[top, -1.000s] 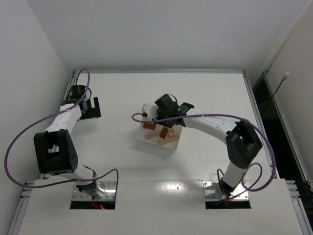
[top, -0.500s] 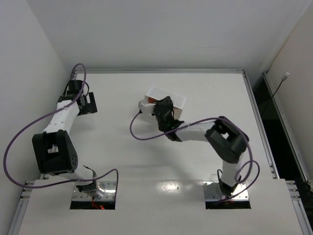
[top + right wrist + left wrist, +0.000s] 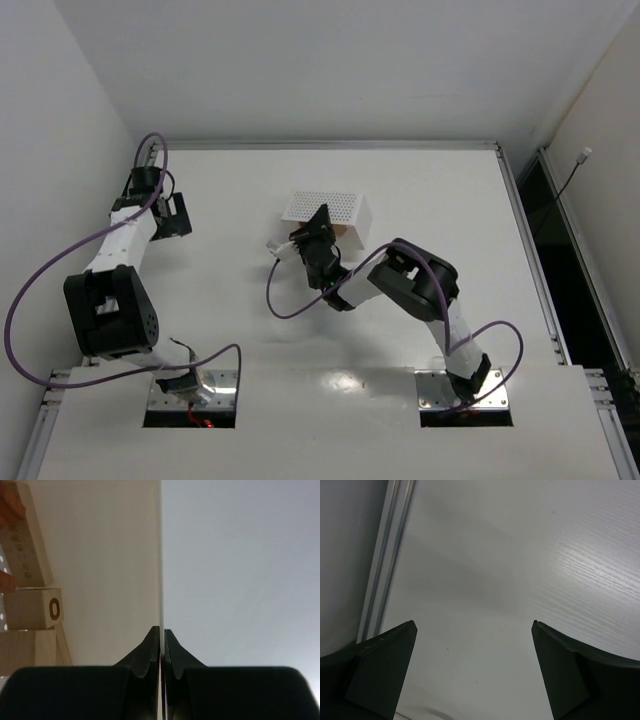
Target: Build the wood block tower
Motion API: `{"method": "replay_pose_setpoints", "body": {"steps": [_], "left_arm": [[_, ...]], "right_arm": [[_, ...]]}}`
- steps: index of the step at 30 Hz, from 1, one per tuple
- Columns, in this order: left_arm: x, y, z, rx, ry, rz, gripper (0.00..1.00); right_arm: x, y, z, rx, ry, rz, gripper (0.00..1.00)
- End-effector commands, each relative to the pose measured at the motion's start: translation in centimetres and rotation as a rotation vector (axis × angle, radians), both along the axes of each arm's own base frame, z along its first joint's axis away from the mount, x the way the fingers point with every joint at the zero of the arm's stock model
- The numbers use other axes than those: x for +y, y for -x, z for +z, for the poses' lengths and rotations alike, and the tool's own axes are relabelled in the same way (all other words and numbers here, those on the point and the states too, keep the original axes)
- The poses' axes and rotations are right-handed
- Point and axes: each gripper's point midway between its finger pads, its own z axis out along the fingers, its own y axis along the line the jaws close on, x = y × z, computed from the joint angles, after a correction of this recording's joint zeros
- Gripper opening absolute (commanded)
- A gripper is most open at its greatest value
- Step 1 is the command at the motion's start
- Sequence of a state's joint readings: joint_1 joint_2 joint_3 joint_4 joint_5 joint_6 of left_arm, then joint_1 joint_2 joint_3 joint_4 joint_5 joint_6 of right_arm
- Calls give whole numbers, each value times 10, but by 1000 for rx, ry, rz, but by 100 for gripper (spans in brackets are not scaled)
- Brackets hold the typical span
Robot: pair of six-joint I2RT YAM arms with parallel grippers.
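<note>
The white tray (image 3: 335, 207) stands tipped up on edge, its perforated underside facing the top camera. My right gripper (image 3: 320, 228) is shut on its thin wall (image 3: 161, 555), and in the right wrist view my right gripper (image 3: 161, 630) pinches that wall edge-on. Inside the tray, wood blocks lie heaped at the left: a pale tan cube marked with an "O" (image 3: 34, 608), a pale tan bar (image 3: 26, 550) and a reddish-brown piece (image 3: 10, 507). The tower is out of view. My left gripper (image 3: 176, 216) hangs open over bare table at the far left, with nothing between the jaws of my left gripper (image 3: 474, 630).
A metal rail (image 3: 387, 560) borders the table's left edge beside the left gripper. The right arm's purple cable (image 3: 275, 285) loops over the table in front of the tray. White walls close in the table at the back and sides.
The right arm has swung the tray from lying flat with its blocks showing to standing on edge, farther back. The left arm has drawn slightly toward the far left corner.
</note>
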State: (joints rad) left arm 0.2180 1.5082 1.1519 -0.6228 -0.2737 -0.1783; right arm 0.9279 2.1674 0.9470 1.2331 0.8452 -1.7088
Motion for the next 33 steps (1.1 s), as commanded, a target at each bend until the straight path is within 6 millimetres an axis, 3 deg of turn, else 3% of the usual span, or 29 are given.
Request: {"method": "replay_pose_setpoints", "body": {"steps": [1, 2, 4, 13, 18, 22, 25, 30, 33], "left_arm": [[3, 3, 11, -39, 0, 29, 100], [1, 2, 10, -41, 8, 23, 100], [-1, 4, 7, -34, 18, 18, 100], [-5, -4, 13, -54, 44, -1, 100], [-8, -9, 14, -50, 68, -5, 100], [-9, -13, 21, -61, 71, -20, 100], [-11, -13, 24, -69, 72, -34, 100], [-11, -13, 24, -69, 72, -34, 100], [-10, -15, 25, -78, 70, -34, 100]], "right_arm": [[-20, 34, 166, -485, -473, 20, 0], [-24, 37, 183, -514, -497, 14, 0], [-14, 50, 194, -525, -504, 61, 0], [-13, 83, 143, -423, -260, 220, 0], [-13, 63, 125, -411, -207, 177, 0], [-10, 51, 151, -478, -250, 141, 0], [-11, 49, 153, -490, -230, 144, 0], [-16, 52, 175, -530, -243, 118, 0], [-17, 65, 168, -501, -227, 138, 0]]}}
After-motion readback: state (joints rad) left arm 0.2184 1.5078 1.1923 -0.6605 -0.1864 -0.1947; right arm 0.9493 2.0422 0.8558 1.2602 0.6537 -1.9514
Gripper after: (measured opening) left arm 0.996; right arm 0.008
